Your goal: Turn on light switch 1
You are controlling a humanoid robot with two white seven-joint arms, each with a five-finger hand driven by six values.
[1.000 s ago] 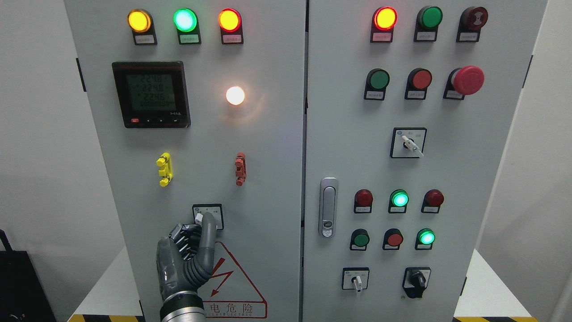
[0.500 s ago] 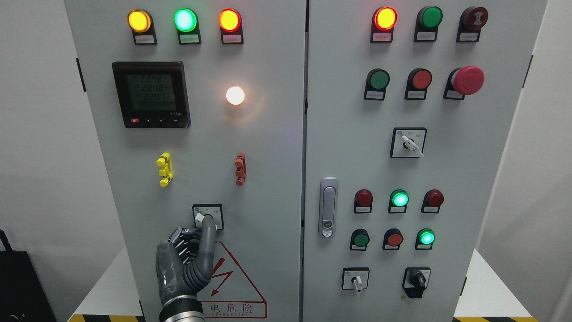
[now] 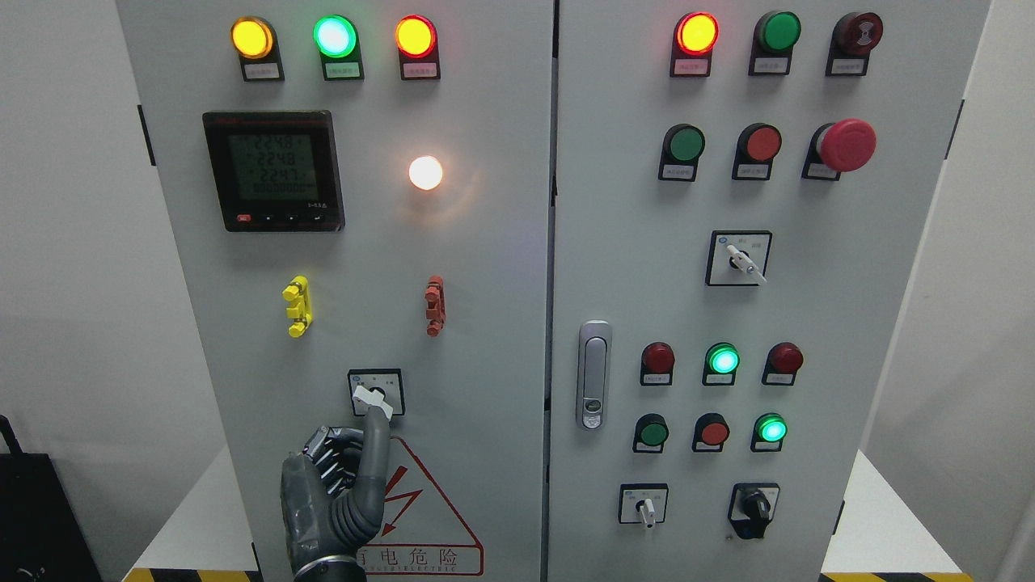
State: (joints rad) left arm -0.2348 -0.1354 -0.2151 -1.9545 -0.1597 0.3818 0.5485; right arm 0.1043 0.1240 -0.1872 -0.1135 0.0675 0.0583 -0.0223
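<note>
The grey control cabinet (image 3: 485,267) fills the view, its left door rising above the left robot hand (image 3: 331,485) and its right door spreading off to that hand's right. Well above the hand sits the black meter display (image 3: 273,171), and up and to its right glows a round white lamp (image 3: 425,172) — lit, which suggests the circuit may already be live. Just under the fingertip is the red-edged hazard triangle (image 3: 424,505). The task's thing, the rotary light switch (image 3: 375,392), is on its square plate directly above the hand; its white lever lies tilted, the left end higher than the right. The left robot hand grips nothing: one finger (image 3: 374,440) is stretched upward with its tip touching, or all but touching, the lever's lower right end, while the other fingers are curled in by the palm. To do this step well, I judge the fingertip should bear on the lever's end rather than its hub, pushing steadily around the pivot — not straight into the door — and stopping at the detent.
</note>
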